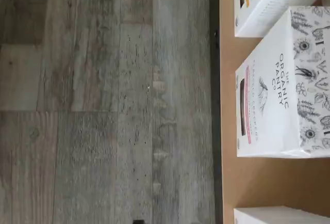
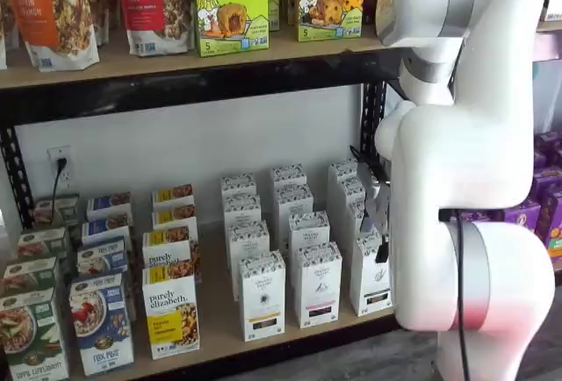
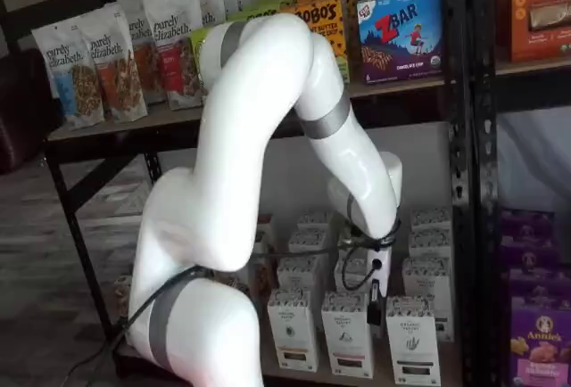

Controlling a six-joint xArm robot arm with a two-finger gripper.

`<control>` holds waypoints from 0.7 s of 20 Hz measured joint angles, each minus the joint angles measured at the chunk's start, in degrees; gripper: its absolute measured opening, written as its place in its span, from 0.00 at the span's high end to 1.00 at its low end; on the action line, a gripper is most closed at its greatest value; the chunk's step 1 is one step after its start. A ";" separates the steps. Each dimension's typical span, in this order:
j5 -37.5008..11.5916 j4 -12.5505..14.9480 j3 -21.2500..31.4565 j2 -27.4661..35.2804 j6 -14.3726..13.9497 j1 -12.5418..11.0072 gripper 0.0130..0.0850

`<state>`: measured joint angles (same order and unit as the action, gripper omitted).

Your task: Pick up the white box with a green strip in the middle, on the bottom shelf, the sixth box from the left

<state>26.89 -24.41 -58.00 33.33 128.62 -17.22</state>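
The white box (image 2: pixel 371 274) stands at the near edge of the bottom shelf (image 2: pixel 219 341), the right one of three white boxes in front. It looks light and stiff, with smooth sides, so pinching its two narrow sides up high seems best. The gripper (image 3: pixel 373 308) hangs close beside its top, I think; its jaws stand open.

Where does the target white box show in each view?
Wrist view: probably the white box, a sliver cut by the frame edge, beside the pink-strip box.
A shelf view: front row of the bottom shelf, rightmost white carton, just by the claw.
A shelf view: front row, rightmost.
Shared landmark: the pink-strip box, its neighbour on the left.
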 joint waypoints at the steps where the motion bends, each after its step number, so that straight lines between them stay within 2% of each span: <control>1: 0.91 2.07 -1.13 0.56 -1.94 0.01 0.00; 2: 2.43 4.82 -3.76 2.06 -4.72 0.19 0.00; 3: 3.49 6.02 -6.02 3.40 -6.10 0.41 0.00; 7: 5.38 7.27 -11.79 7.07 -8.01 0.89 0.00; 9: 5.94 8.85 -14.36 8.91 -9.50 0.92 0.00; 11: 6.21 10.66 -16.36 10.57 -11.00 0.87 0.00; 14: 6.34 11.78 -17.87 12.04 -11.84 0.76 0.00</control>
<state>33.23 -12.63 -75.88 45.37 116.79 -16.46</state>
